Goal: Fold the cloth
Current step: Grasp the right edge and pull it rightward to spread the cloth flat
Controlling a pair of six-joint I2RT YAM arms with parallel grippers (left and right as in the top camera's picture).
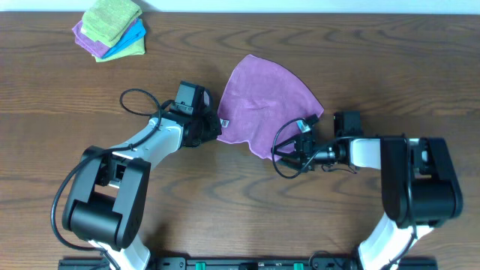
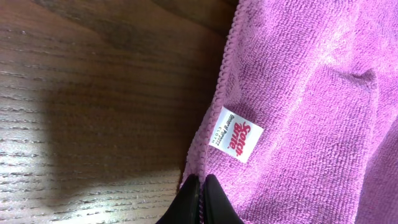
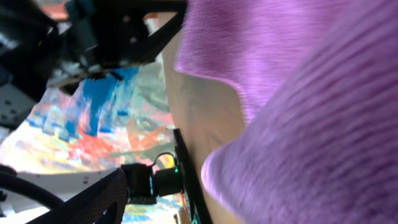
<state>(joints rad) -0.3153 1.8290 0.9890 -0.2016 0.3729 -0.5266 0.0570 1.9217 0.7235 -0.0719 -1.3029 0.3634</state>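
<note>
The lilac cloth (image 1: 266,101) lies rumpled in a rough fan shape on the wooden table (image 1: 60,82), with its white tag (image 1: 223,124) at the left edge. My left gripper (image 1: 217,129) is at that edge. In the left wrist view the left gripper (image 2: 202,183) is shut on the cloth's (image 2: 311,93) hem just below the tag (image 2: 234,134). My right gripper (image 1: 283,154) is at the cloth's lower right corner, jaws apart. The right wrist view is rolled sideways; blurred cloth (image 3: 311,124) fills its right side and a dark finger shows at the lower left.
A stack of folded cloths (image 1: 111,28), lime green over blue and purple, sits at the table's far left corner. Both arms reach in from the near edge, with black cables (image 1: 139,101) looping beside them.
</note>
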